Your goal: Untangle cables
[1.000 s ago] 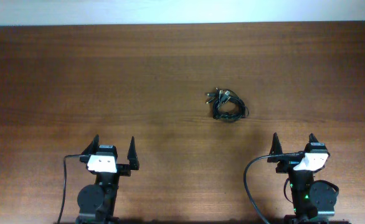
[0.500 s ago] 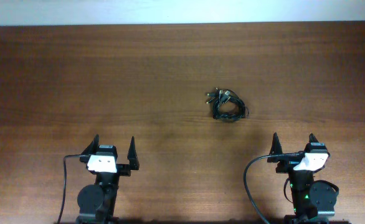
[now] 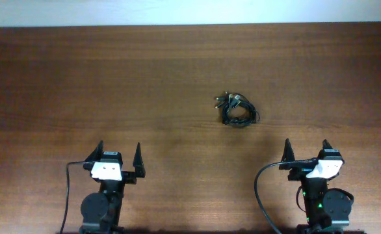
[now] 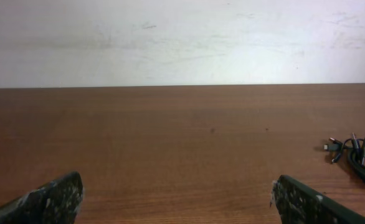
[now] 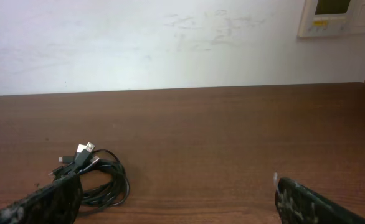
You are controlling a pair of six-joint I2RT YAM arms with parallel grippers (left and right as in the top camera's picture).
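Observation:
The cables (image 3: pixel 236 111) lie in one small black knot with silver plug ends, right of the table's middle. The left wrist view catches them at its far right edge (image 4: pixel 360 157); in the right wrist view the cables (image 5: pixel 95 176) sit low on the left, partly behind my left finger. My left gripper (image 3: pixel 119 156) stands open near the front edge, well to the left of the bundle and nearer than it. My right gripper (image 3: pixel 306 151) is open too, nearer than the bundle and to its right. Nothing is between either pair of fingers.
The brown wooden table (image 3: pixel 112 78) ends at a white wall at the back. A white wall panel (image 5: pixel 338 15) shows at the top right of the right wrist view. Thin black arm cables (image 3: pixel 261 188) loop beside both grippers.

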